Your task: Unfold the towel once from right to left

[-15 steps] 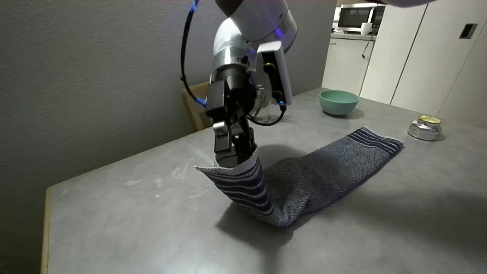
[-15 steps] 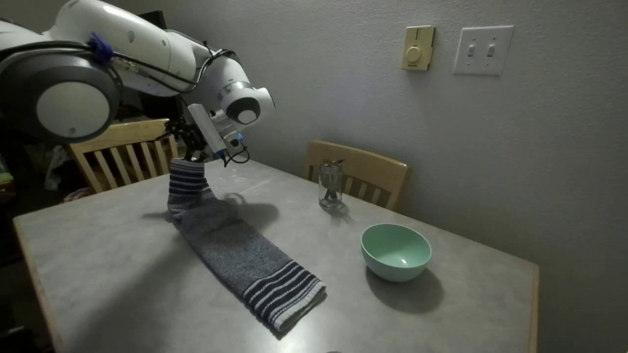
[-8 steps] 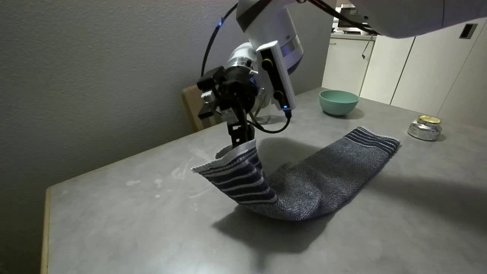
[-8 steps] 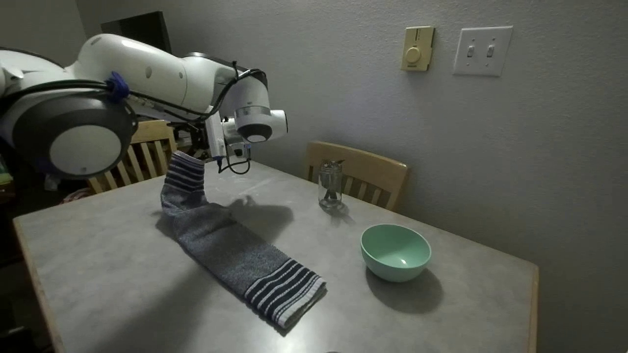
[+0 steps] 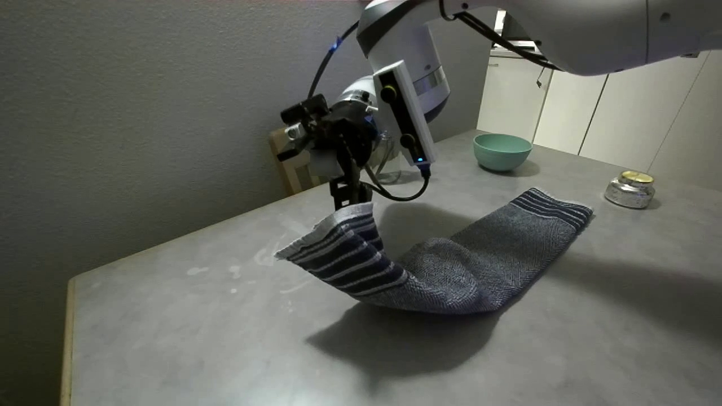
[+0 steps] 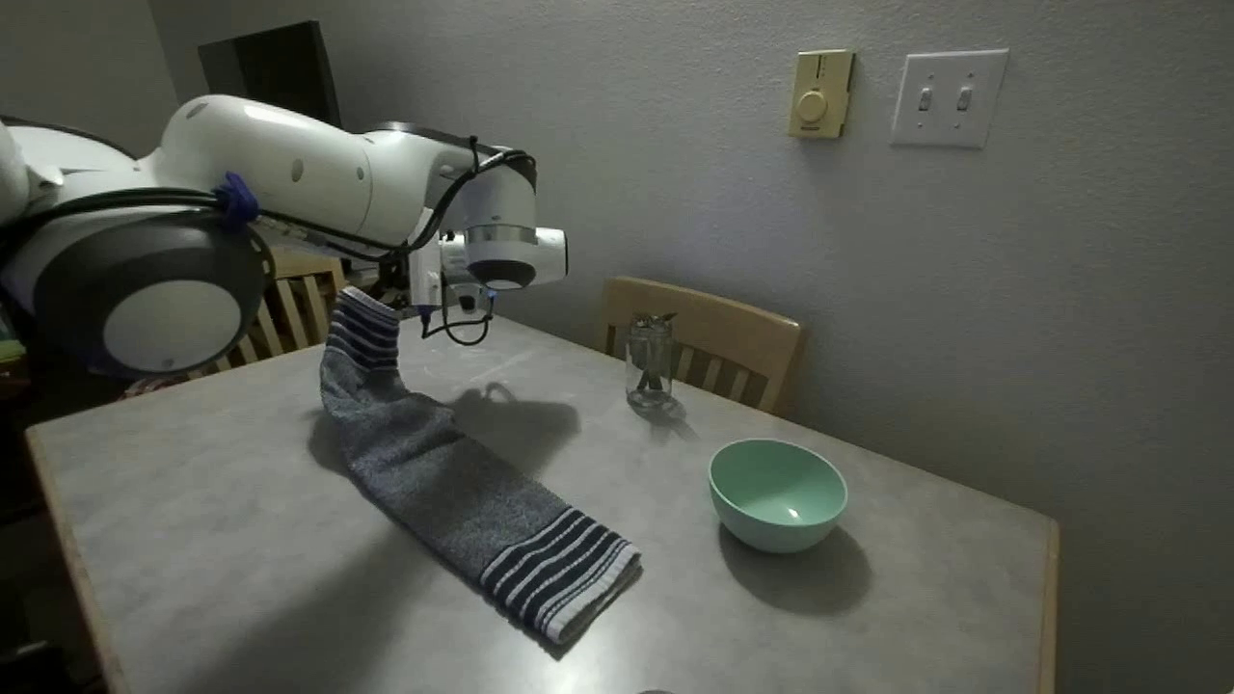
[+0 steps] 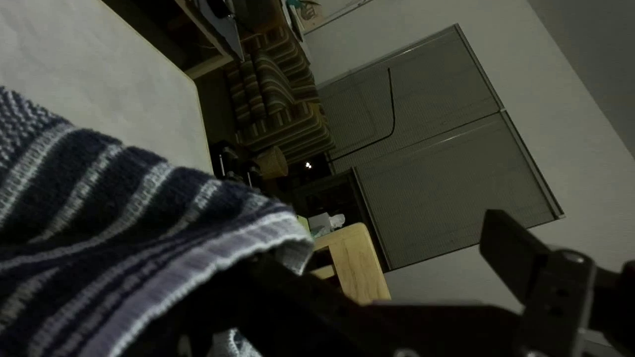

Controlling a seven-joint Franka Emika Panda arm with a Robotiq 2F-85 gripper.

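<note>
I've tipped the end effector (image 5: 315, 181), jaws spread, one finger (image 5: 343, 193) seemingly inside the part-raised towel (image 5: 445, 276), within the edges of the tabletop (image 5: 197, 327), so unfolding seems barely begun

No readable text — no labels, no numbers.

The gripper (image 5: 317, 179) has tilted, and the towel (image 5: 451, 276) has risen at one striped end.

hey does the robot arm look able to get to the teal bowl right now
Probably yes, though not cleanly: the open claw is against the raised end of the towel and might drag it along. The teal bowl stands uncovered, apart from the towel, in both exterior views.
</note>
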